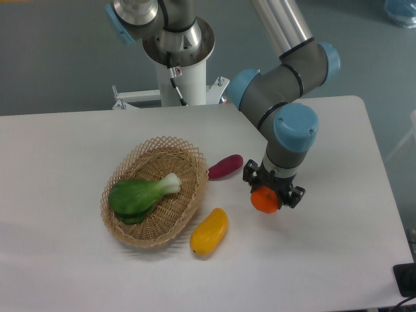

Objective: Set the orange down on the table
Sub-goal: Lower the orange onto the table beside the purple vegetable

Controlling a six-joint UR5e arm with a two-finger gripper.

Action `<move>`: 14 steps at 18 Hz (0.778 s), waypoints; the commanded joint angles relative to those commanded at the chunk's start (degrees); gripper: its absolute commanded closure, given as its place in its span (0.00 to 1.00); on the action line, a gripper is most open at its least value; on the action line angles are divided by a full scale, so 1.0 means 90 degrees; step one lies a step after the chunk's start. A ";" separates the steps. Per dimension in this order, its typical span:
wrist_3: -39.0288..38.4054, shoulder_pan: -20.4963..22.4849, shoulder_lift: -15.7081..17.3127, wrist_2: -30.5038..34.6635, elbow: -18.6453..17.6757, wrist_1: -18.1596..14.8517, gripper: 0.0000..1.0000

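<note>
The orange (265, 201) is a small round bright-orange fruit held between the black fingers of my gripper (272, 192), which is shut on it. It hangs low over the white table (338, 260), right of centre; whether it touches the surface I cannot tell. The arm's grey and blue wrist stands directly above and hides the top of the fruit.
A woven wicker basket (188, 214) with a green leafy vegetable (138, 195) sits left of centre. A yellow-orange oblong fruit (209, 231) lies by the basket's front right. A purple vegetable (225, 166) lies just left of the gripper. The robot base (179, 65) stands behind.
</note>
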 joint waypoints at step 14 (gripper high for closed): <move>0.0000 -0.0010 -0.0079 0.0010 -0.0118 0.0186 0.09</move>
